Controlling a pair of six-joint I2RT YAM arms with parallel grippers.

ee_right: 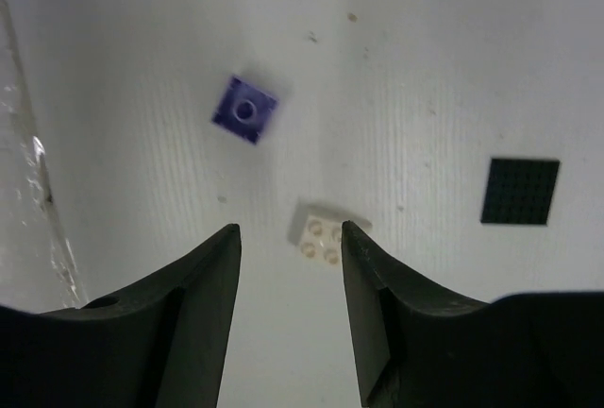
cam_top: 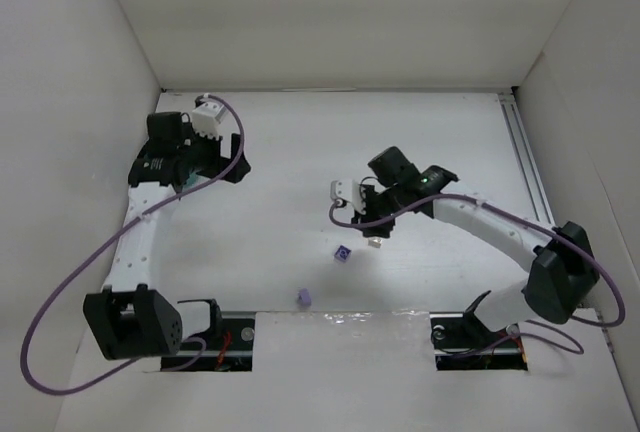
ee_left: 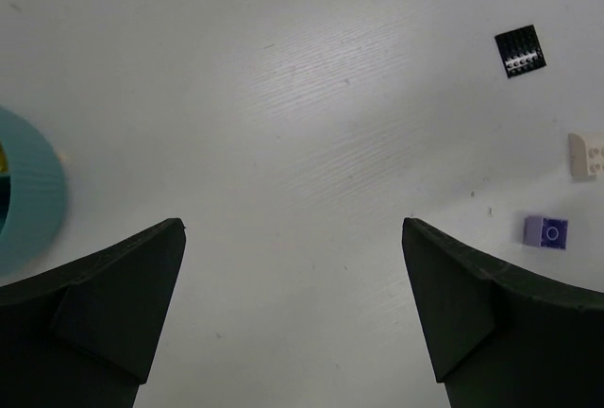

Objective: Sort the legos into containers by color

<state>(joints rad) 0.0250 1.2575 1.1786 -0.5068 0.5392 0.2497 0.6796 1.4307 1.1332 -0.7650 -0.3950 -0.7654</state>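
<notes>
closest to the arm bases, a lilac brick (cam_top: 304,297) lies alone on the white table (cam_top: 430,142), just by a shiny clear strip (cam_top: 340,320) at the near edge. a bit farther in is a second lilac brick (ee_right: 245,110), flat on the table with its hollow underside up.

next comes the cream brick (ee_right: 326,231), and right over it hangs the right pincer (ee_right: 288,230). its two black fingers (ee_right: 203,314) stand only a little way apart, a narrow gap, and nothing is held in between. the cream brick sits just past the tips, studs up, nearer to one finger than the other. it may be touching that finger, but the wrist view is too tight to be sure. the flat black square (ee_right: 519,191) lies on the table off to that same side, apart from the finger.

farther away, on the left side, the left pincer (ee_left: 293,229) is wide open. it holds nothing, and only bare table shows between its fingers. the teal bowl (ee_left: 33,200) is just beside it, at the edge of its wrist view. the cream brick, the lilac bricks and the black square all lie well apart from the bowl.
</notes>
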